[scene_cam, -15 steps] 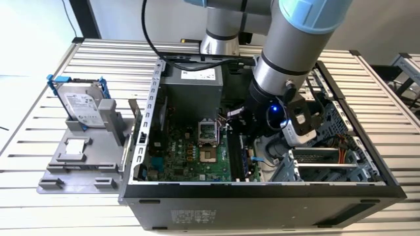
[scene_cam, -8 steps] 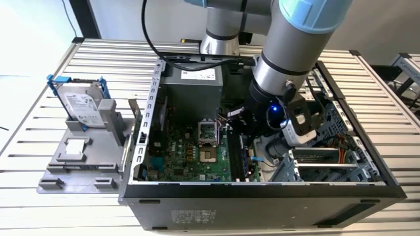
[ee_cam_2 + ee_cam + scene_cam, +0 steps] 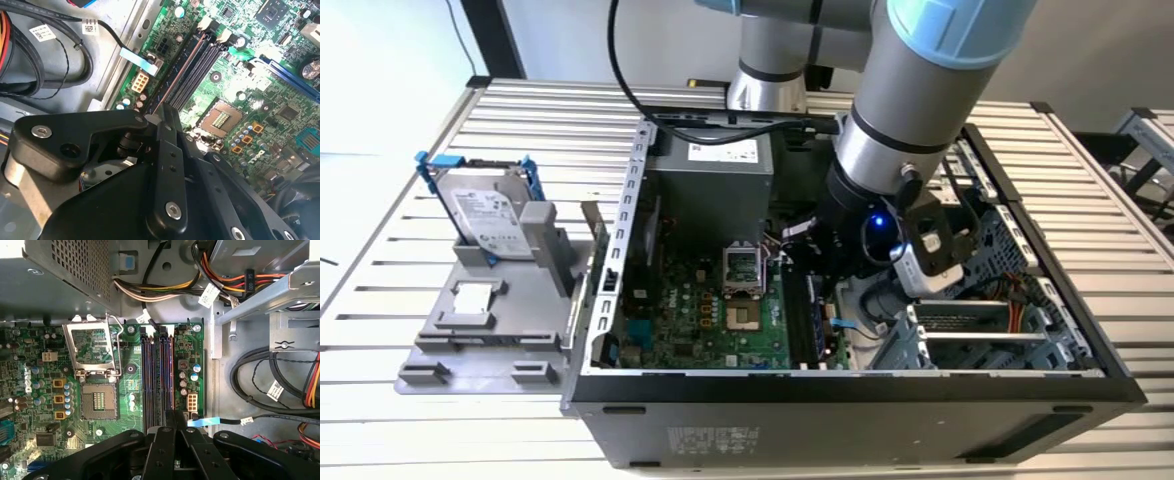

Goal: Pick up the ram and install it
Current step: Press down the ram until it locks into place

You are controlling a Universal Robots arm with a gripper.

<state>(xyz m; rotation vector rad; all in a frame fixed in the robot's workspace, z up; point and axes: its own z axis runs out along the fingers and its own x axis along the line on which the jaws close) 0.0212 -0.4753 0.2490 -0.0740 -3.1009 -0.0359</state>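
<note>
The claw (image 3: 175, 414) is narrow, its 2 fingers (image 3: 161, 131) pinched close on the near end of the ram (image 3: 172, 375). In both wrist views the ram shows edge-on as a thin reddish-brown line, standing along the outermost of the 4 black slots (image 3: 152, 375), the 1 nearest the white connector (image 3: 190, 402). Whether it is fully seated, I cannot tell. A flat blue tab (image 3: 200, 421) lies just beside the fingertips.

Past the slots sits the open CPU socket (image 3: 97, 400), its metal frame (image 3: 92, 347) lifted, on the green board (image 3: 694, 310).

In the exterior view the arm (image 3: 921, 100) comes down from the top of the frame into the open case (image 3: 854, 385), which fills the centre and lower right. At the exterior view's left, right beside the case, a grey tray (image 3: 467, 350) carries a hard drive (image 3: 487, 210) upright in a blue-edged bracket, with a small silver plate (image 3: 474, 297) below it in the frame. Case and tray rest on the slatted metal bench (image 3: 400, 150).
</note>
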